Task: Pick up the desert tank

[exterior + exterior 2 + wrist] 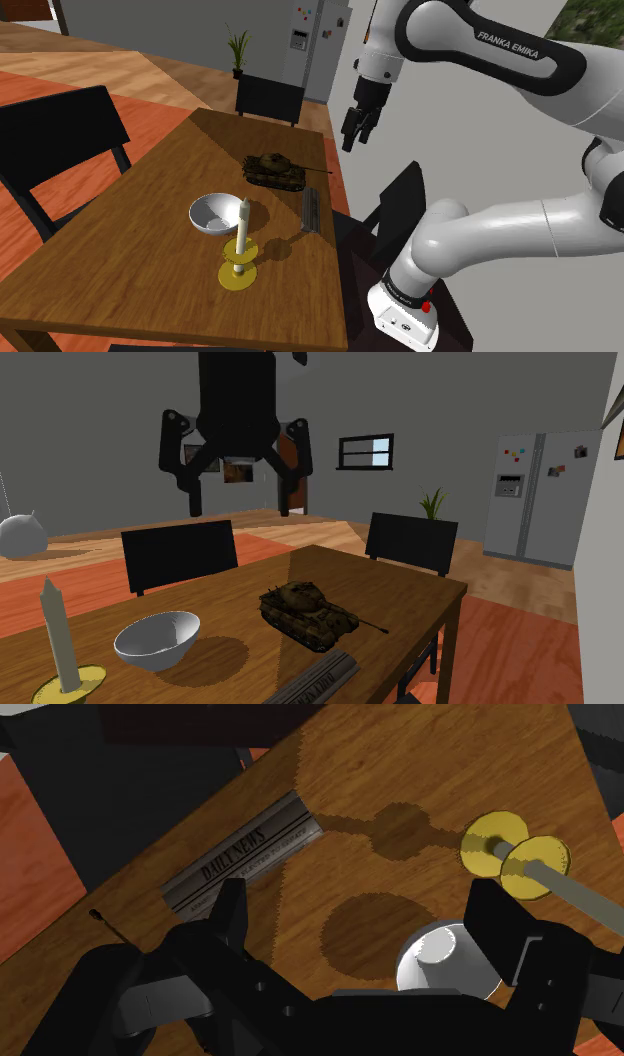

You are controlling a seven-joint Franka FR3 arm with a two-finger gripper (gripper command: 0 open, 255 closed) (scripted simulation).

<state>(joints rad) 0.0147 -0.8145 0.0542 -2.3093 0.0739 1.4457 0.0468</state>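
The desert tank (275,170) is a small olive-and-tan camouflaged model. It stands on the wooden table (150,250) toward the far end, its thin barrel pointing to the shoulder view's right. In the second exterior view the tank (308,614) sits mid-table. My black gripper (357,130) hangs open well above the table, up and to the right of the tank in the shoulder view. Its fingers (190,492) stand wide apart with nothing between them. In the wrist view the gripper (362,919) hovers over bare wood between the newspaper and the bowl.
A rolled grey newspaper (311,210) lies near the table's right edge. A grey bowl (220,213) and a pale candle on a yellow holder (240,255) stand nearer the front. Black chairs (60,150) surround the table. A fridge (535,497) stands at the back.
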